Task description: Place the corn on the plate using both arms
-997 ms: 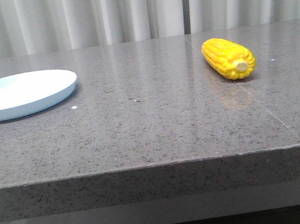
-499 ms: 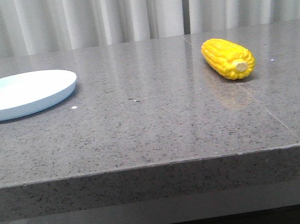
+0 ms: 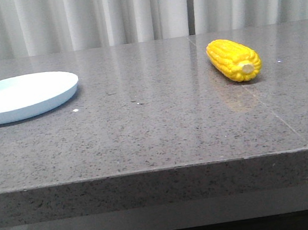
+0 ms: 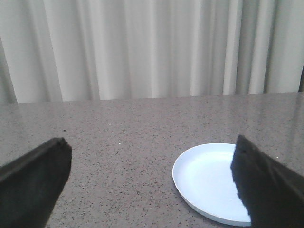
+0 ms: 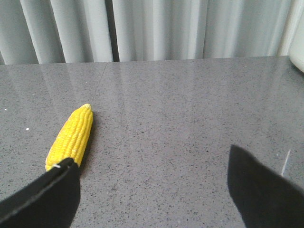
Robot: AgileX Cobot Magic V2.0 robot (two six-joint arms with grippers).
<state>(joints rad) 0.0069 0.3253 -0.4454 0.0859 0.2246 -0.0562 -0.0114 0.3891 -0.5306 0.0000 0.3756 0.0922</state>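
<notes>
The yellow corn (image 3: 235, 59) lies on the grey stone table at the right, pale stub end toward the camera. The pale blue-white plate (image 3: 21, 96) sits at the far left, with nothing on it. Neither arm shows in the front view. In the left wrist view my left gripper (image 4: 152, 156) is open, with the plate (image 4: 209, 183) beyond it, partly behind one finger. In the right wrist view my right gripper (image 5: 152, 164) is open above the table, and the corn (image 5: 71, 137) lies just beyond one fingertip (image 5: 64, 173), outside the gap.
The grey speckled table (image 3: 155, 126) has a seam line running from the back toward its front right and a front edge near the camera. White curtains hang behind it. A white object's edge (image 5: 298, 57) shows at the side of the right wrist view.
</notes>
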